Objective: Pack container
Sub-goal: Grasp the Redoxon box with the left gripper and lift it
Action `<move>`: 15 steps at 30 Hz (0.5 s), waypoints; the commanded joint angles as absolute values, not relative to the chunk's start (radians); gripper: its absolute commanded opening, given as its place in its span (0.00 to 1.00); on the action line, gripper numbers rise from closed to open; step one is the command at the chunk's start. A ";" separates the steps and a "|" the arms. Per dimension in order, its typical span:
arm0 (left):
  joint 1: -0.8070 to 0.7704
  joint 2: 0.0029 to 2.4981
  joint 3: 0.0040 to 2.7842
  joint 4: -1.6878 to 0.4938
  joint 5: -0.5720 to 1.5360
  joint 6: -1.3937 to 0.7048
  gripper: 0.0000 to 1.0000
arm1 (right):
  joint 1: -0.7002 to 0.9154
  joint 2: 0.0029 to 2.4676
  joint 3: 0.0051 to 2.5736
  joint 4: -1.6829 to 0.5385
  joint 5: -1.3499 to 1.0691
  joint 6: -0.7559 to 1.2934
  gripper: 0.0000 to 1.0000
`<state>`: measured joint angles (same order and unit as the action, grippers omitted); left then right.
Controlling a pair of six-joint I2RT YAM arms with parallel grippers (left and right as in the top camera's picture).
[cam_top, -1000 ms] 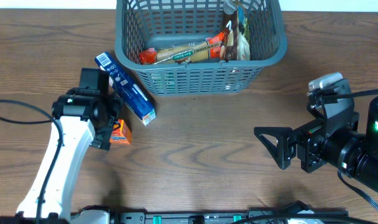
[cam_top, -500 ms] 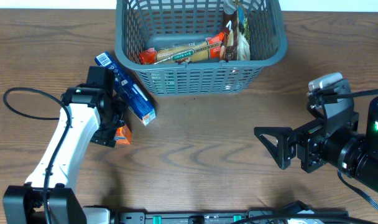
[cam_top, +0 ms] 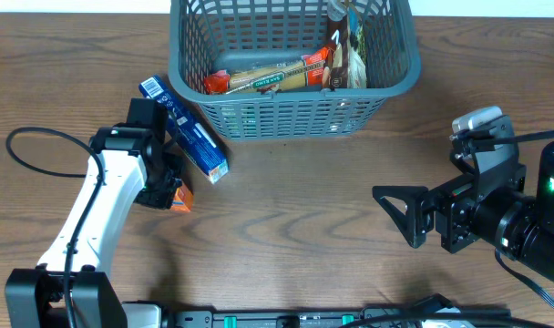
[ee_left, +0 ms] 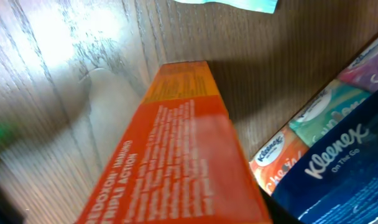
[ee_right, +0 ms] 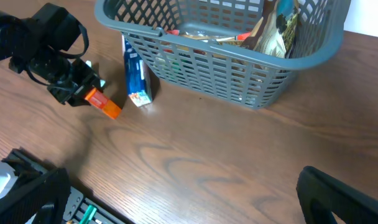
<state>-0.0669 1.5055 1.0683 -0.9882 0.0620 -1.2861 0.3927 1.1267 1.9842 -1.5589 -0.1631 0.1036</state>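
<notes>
Two boxes wait beside the basket [cam_top: 286, 117] at the far side of the bench [cam_top: 295, 246]; the left arm [cam_top: 95, 214] has moved in over the orange box [cam_top: 179, 200]; left jaws hidden, state untellable; a grasp seems next; right jaws gape, empty.

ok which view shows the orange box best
Left wrist: the orange box fills the frame with its print readable, though it is cropped. Overhead shows only a corner peeking out beside the left arm; right wrist shows it small and far off.
</notes>
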 commanded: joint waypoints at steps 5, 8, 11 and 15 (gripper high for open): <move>-0.048 1.468 1.107 -1.044 0.049 -1.229 0.28 | 0.385 1.127 1.995 -1.561 -0.161 0.119 0.99; -0.048 1.419 1.113 -1.074 0.020 -1.223 0.23 | 0.385 1.127 1.995 -1.561 -0.161 0.119 0.99; -0.048 1.355 1.113 -1.110 -0.015 -1.209 0.22 | 0.385 1.127 1.995 -1.561 -0.161 0.119 0.99; -0.048 1.251 1.118 -1.129 -0.054 -1.168 0.21 | 0.385 1.127 1.995 -1.561 -0.161 0.119 0.99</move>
<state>-0.0536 1.3159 1.0763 -1.1225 0.0074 -1.2144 0.3927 1.1267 1.9842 -1.5593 -0.1631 0.1036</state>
